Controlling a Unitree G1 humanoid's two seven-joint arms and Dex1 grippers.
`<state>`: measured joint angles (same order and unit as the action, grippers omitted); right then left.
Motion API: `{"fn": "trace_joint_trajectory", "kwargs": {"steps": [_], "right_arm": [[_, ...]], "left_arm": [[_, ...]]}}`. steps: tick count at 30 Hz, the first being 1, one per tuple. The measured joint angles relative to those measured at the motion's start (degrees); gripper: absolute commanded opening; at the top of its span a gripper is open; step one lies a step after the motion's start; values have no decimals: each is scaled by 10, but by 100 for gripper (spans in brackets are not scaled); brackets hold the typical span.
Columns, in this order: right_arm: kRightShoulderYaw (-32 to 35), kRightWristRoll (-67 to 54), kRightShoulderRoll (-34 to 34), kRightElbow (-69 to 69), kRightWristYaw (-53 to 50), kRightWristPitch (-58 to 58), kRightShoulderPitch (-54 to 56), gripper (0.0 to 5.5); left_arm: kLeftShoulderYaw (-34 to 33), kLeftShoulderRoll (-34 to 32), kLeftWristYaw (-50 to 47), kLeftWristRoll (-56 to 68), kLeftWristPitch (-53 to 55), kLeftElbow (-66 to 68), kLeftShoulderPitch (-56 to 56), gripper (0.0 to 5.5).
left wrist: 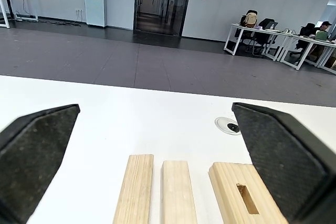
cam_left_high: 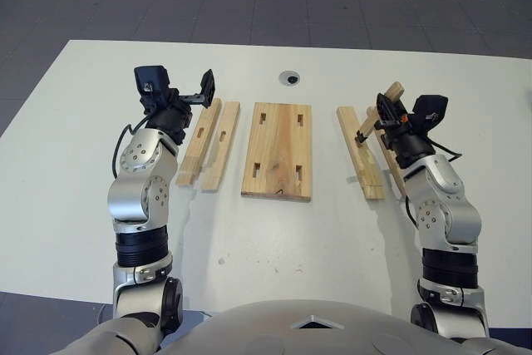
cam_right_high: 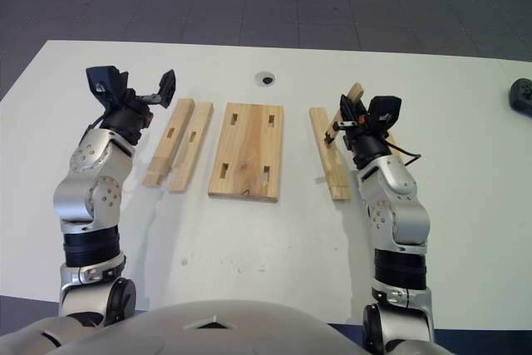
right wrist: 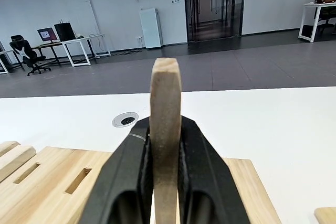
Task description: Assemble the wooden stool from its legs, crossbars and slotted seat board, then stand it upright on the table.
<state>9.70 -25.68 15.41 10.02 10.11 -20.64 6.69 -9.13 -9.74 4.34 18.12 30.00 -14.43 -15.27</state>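
Observation:
The slotted seat board lies flat in the middle of the white table. Two legs lie side by side to its left. My left gripper hovers over their far ends, open and empty; in its wrist view the wide-apart fingers frame the leg ends and a slotted board corner. Right of the board lies another leg. Above it my right gripper is shut on a crossbar, held tilted upward. The crossbar stands between the pads.
A round cable grommet sits in the table beyond the seat board. More wood lies partly under my right forearm. A dark object rests at the table's far right edge. Bare table lies in front of the parts.

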Motion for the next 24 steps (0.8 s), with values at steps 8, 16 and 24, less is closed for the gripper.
{"fn": "trace_joint_trajectory", "kwargs": {"steps": [8,16,24], "right_arm": [[13,-1,-24,-3,-12,-6,-10,43],[13,10,-26,-3,-9,-5,-9,43],[12,10,-33,-4,-8,-11,3,43]], "left_arm": [[1,0,-2,-1,1,-3,4,540],[9,5,-6,-7,2,-15,19,540],[13,8,-7,-9,2,-19,21,540]]}}
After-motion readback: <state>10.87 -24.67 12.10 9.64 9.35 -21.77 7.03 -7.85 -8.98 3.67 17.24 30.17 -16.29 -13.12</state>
